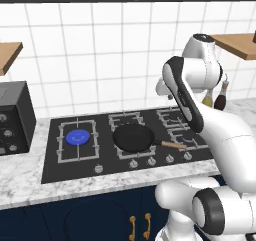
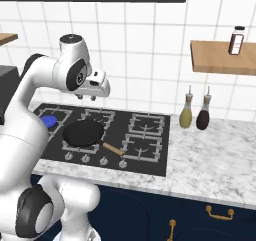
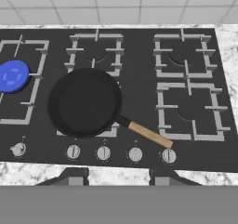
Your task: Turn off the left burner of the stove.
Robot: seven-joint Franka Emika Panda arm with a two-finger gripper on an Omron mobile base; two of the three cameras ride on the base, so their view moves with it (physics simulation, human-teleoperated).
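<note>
Stove [image 1: 102, 157]: wide black cooktop set into the marble desk [image 1: 30, 190], grey grates on top, five silver knobs in a row along its near edge.
Left burner [image 1: 78, 137]: single square grate at the stove's left end, centre glowing as a blue disc; lit. In the hand view the disc sits at far left [image 3: 14, 76].
Leftmost knob [image 3: 18, 149]: in front of the left burner, set apart from the other four knobs.
Frying pan [image 1: 133, 137]: black, resting on the middle grates just right of the left burner; wooden handle [image 3: 149, 135] points toward the right-hand knobs.
Hand [image 2: 85, 97]: held up high above the near edge of the stove, well apart from knobs and pan. Its two tips [image 3: 74, 176] stand far apart at the bottom of the hand view, nothing between them.
Bottles [image 2: 194, 112]: two, one yellowish and one dark, standing on the desk right of the stove.
Black boxy appliance [image 1: 15, 117]: on the desk left of the stove.
</note>
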